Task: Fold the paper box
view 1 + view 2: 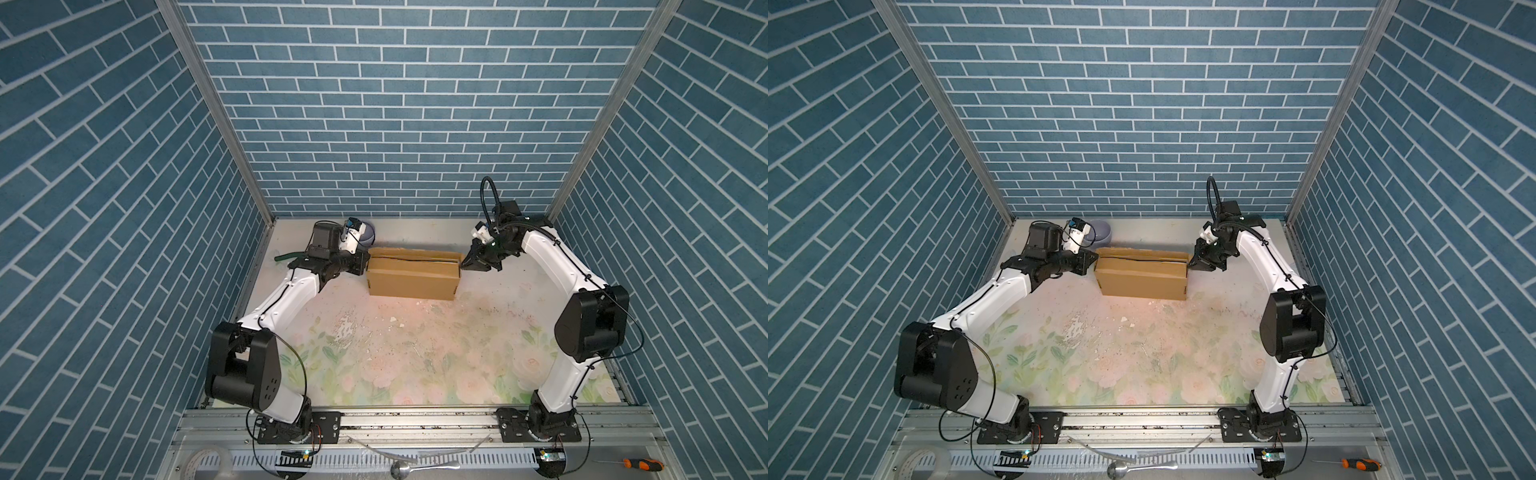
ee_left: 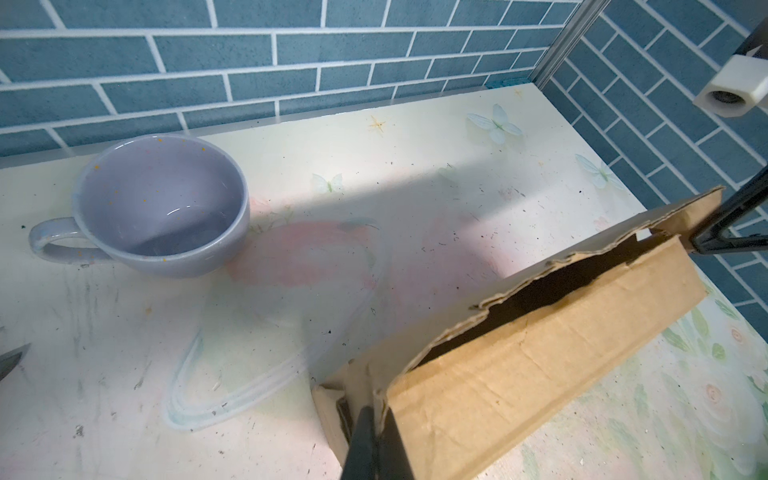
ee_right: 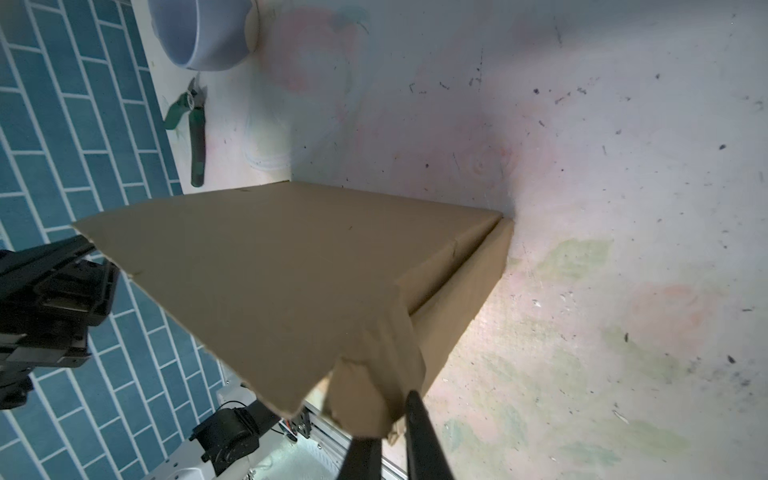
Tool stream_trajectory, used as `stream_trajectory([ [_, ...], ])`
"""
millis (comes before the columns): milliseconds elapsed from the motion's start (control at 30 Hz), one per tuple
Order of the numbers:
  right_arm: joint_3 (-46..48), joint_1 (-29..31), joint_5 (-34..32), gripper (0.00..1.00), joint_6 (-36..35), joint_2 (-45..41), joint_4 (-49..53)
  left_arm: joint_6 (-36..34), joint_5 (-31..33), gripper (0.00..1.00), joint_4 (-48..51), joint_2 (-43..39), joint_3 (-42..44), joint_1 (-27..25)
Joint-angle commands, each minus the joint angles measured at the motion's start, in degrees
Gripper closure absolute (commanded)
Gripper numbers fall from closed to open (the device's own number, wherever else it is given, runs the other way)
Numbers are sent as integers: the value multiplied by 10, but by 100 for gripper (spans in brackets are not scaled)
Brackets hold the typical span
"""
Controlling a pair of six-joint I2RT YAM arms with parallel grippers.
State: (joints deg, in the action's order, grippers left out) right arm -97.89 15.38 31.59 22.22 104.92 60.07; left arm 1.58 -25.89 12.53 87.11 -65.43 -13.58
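Paper box [image 1: 413,276] of plain brown cardboard, lying on the flowered bench [image 1: 415,357] just below the middle of both top views, its long side across the frame and a dark slit along its upper edge. Left claw [image 1: 365,266] meets the left end of the box; in the left wrist view its fingers [image 2: 361,440] are pressed together on the cardboard end wall at the lower middle of the frame. Right claw [image 1: 464,266] meets the right end; in the right wrist view its fingers [image 3: 424,432] stand slightly apart about a crumpled corner flap, and whether they grip it cannot be told. Lilac cup [image 1: 369,235] stands upright near the box's upper left corner, apart from it. Green-handled pliers [image 3: 197,137] lie beside the cup.
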Motion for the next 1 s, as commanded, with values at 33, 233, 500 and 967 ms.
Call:
stream_trajectory([
  [33,-42,3,-62,75,-38,1,56,0,-3,100,40,19,5,-7],
  [233,-66,9,-58,69,-36,6,57,-1,-2,100,42,19,6,-8],
  [500,-114,28,-100,73,-56,33,92,0,-4,100,39,22,4,-8],
  [967,-180,41,-97,100,-77,61,132,-1,-3,100,41,20,6,-8],
])
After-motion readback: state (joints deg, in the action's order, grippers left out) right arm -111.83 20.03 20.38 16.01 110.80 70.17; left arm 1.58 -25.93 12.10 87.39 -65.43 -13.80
